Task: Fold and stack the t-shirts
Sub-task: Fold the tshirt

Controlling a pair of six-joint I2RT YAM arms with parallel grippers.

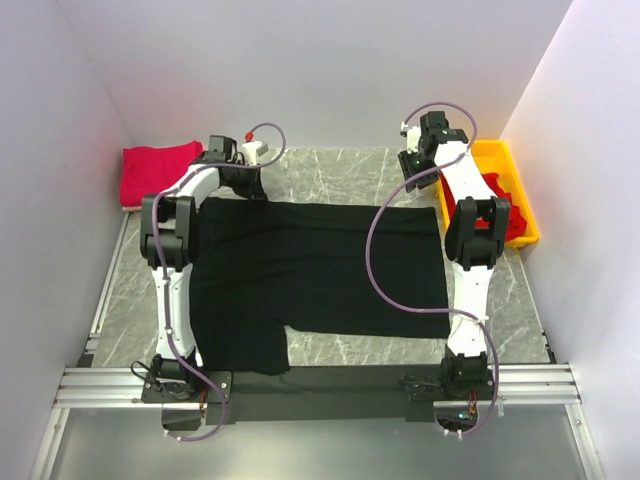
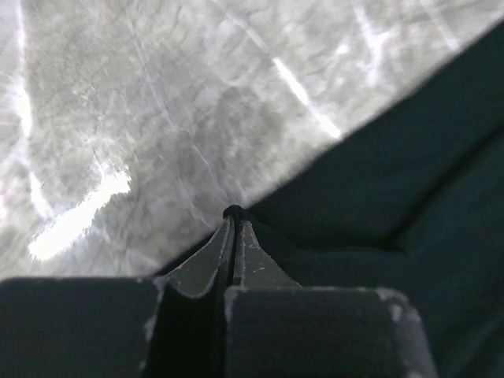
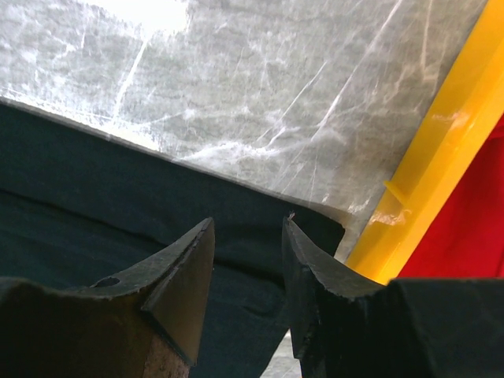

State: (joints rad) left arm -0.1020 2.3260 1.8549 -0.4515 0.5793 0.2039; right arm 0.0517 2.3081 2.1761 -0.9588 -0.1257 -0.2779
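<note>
Left gripper (image 1: 250, 186) sits at the far edge of the black shirt (image 1: 320, 270), well in from its left corner, fingers pressed tight together with a small nub of dark cloth pinched at their tips. The left wrist view shows this closely: the gripper (image 2: 234, 220) meets the edge of the shirt (image 2: 409, 197) right where it borders the bare table (image 2: 157, 118). Off to the left of that arm, against the side wall, a folded red shirt (image 1: 155, 172) lies on its own, apart from the black one.

The black shirt is spread flat across the middle of the grey marbled table (image 1: 330, 170), between the two arms. One part of it reaches toward the near edge on the left side.

Right gripper (image 1: 413, 168) hovers at the shirt's far-right corner. In its wrist view the gripper (image 3: 248, 236) has its fingers parted by a modest gap and closed on nothing, with the shirt's edge and corner (image 3: 79, 173) lying just beyond the tips. Whether the tips touch the cloth I cannot tell.

Furthest right, a yellow tray (image 1: 500, 155) stands just beside the shirt's corner, by the right wall. It holds bunched red cloth (image 1: 505, 215) — how many shirts I cannot tell. The tray's rim (image 3: 441, 157) and the red cloth (image 3: 472, 213) also fill the right of the wrist view.
</note>
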